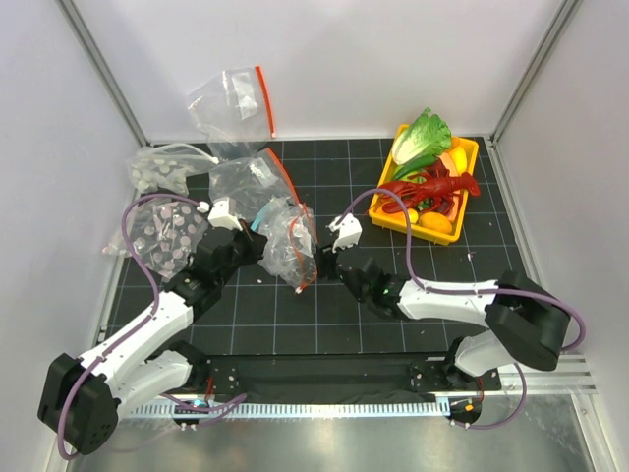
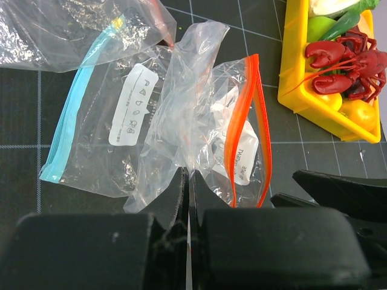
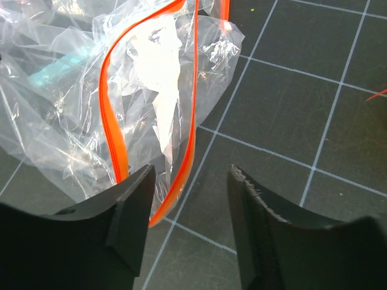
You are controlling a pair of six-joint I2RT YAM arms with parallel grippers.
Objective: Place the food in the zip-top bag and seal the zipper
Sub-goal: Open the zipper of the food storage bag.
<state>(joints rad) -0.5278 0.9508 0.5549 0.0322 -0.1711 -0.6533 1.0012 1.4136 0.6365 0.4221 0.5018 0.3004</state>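
Observation:
The clear zip-top bag [image 1: 282, 246] hangs crumpled above the black mat between my two grippers, and its red-orange zipper [image 2: 234, 127] gapes in a narrow loop. My left gripper [image 2: 189, 175] is shut on a fold of the bag's plastic beside the mouth. My right gripper [image 3: 190, 175] stands open at the mouth's near end, and one zipper [image 3: 112, 121] strip runs just inside its left finger. The food sits in the yellow tray [image 1: 408, 228] at the back right: a green lettuce [image 1: 425, 133] and a yellow-orange piece [image 1: 439, 225].
A red lobster [image 1: 432, 189] lies across the tray. A blue-zipped clear bag [image 2: 84, 121] lies under the zip-top bag's left side. A dotted pouch [image 1: 162, 236], a bag of white parts [image 1: 157, 169] and another red-strip bag [image 1: 236, 103] crowd the back left.

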